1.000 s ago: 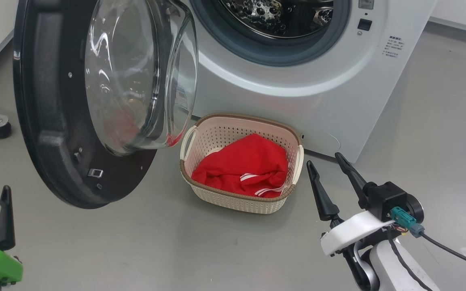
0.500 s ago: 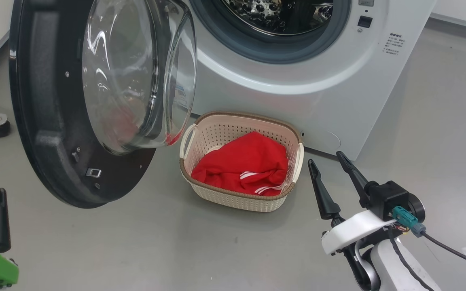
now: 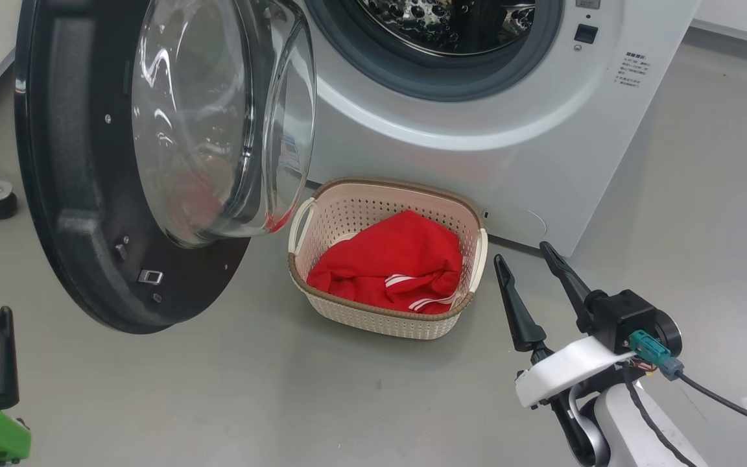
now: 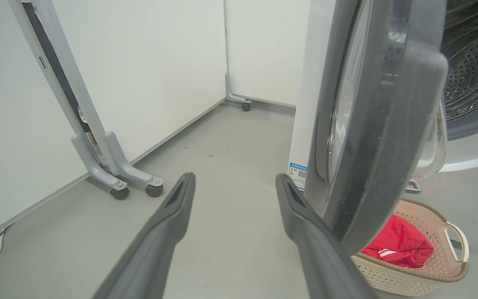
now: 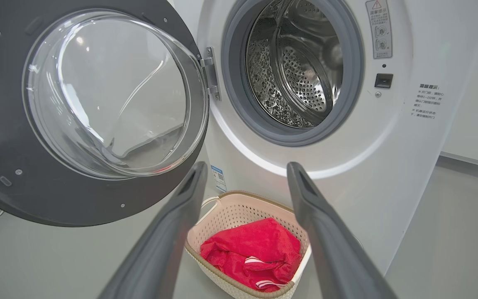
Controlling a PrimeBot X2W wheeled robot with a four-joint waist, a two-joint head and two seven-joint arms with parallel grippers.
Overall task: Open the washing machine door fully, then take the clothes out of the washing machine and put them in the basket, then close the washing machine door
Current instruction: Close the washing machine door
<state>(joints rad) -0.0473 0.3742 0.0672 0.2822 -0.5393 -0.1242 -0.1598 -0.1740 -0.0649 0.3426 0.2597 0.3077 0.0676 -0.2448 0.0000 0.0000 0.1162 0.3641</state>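
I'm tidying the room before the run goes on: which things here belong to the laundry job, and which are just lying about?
Job: door, washer, clothes, basket.

Lying about: wheeled frame, castor foot by the far wall.

1. We see the washing machine (image 3: 477,168) cut off by the head view's top edge, so only part of its drum (image 3: 451,26) shows.
2. In the left wrist view the door (image 4: 380,124) covers the left part of the basket (image 4: 413,284) and the clothes (image 4: 401,247).
3. We cannot read the small print (image 3: 633,70) on the machine's front.
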